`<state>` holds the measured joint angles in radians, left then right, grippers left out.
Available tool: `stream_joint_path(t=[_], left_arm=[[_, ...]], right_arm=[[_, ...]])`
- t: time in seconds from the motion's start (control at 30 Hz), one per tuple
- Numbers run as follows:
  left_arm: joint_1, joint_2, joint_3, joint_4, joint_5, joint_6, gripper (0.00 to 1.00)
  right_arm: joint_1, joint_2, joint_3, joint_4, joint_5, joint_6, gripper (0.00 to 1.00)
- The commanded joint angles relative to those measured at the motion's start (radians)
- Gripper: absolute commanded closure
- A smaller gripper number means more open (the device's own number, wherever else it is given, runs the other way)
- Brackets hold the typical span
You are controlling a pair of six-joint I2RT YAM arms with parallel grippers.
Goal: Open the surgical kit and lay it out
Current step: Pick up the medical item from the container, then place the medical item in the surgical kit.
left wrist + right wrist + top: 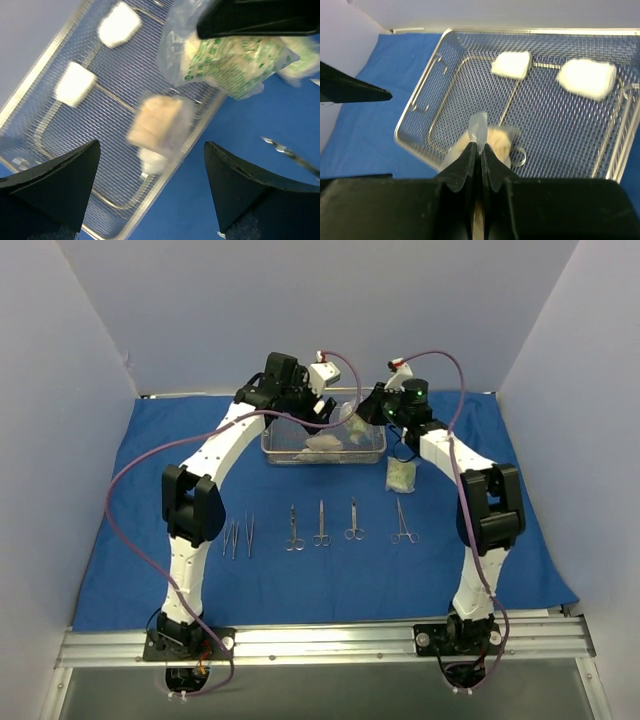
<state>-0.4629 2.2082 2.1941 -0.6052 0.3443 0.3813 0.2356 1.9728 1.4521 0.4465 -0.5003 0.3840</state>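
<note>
Right gripper (480,150) pinches the light, limp, slippery packet (498,142) by its film edge; left gripper (151,145), at 9 o'clock, gapes.

walls (300,300): pale grey, three sides | rail (320,640): aluminium, near edge

cloth (150,570): solid blue right out to its edges, no pattern I can pick out.
tray (555,135): bare silver steel, fine criss-cross mesh.
gauze pads (511,65): plain white.
green-printed packet (230,60): clear film, whitish inside with green lettering.
tan packet (157,122): clear film over a beige-tan block, blurred on my feed.
instruments (321,537): shiny silver-grey, rowed toward the cloth's near edge.
arms (215,455): white shells, black joints.
cables (108,505): purple.
walls (60,360): pale grey-lilac, as I read them.
</note>
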Motion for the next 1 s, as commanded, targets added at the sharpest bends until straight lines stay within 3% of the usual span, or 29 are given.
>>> stream_joint_path(t=[0.0,0.07,0.23,0.43,0.67,0.83,0.97], left_arm=[[-0.002,-0.174,-0.114,0.065,0.074,-0.154,0.06],[-0.003,-0.273,-0.212,0.17,0.071,-0.221,0.06],[-0.005,-0.504,-0.643,0.47,0.151,-0.476,0.06],[-0.005,-0.74,-0.986,0.632,0.096,-0.689,0.06],[-0.017,-0.791,-1.145,0.656,0.094,-0.837,0.06],[-0.033,-0.797,-1.152,0.621,0.09,-0.825,0.06],[-0.043,-0.808,-1.152,0.607,0.062,-0.8,0.06]], right_arm=[[-0.005,-0.176,-0.108,0.015,-0.038,-0.048,1.0],[-0.002,-0.253,-0.171,0.018,-0.069,-0.042,1.0],[0.031,-0.434,-0.37,-0.041,-0.069,-0.114,1.0],[0.051,-0.528,-0.553,-0.003,0.029,-0.056,1.0],[0.08,-0.45,-0.657,0.211,0.203,0.055,1.0],[0.082,-0.35,-0.624,0.253,0.195,0.073,1.0],[0.08,-0.307,-0.608,0.256,0.292,0.059,1.0]])
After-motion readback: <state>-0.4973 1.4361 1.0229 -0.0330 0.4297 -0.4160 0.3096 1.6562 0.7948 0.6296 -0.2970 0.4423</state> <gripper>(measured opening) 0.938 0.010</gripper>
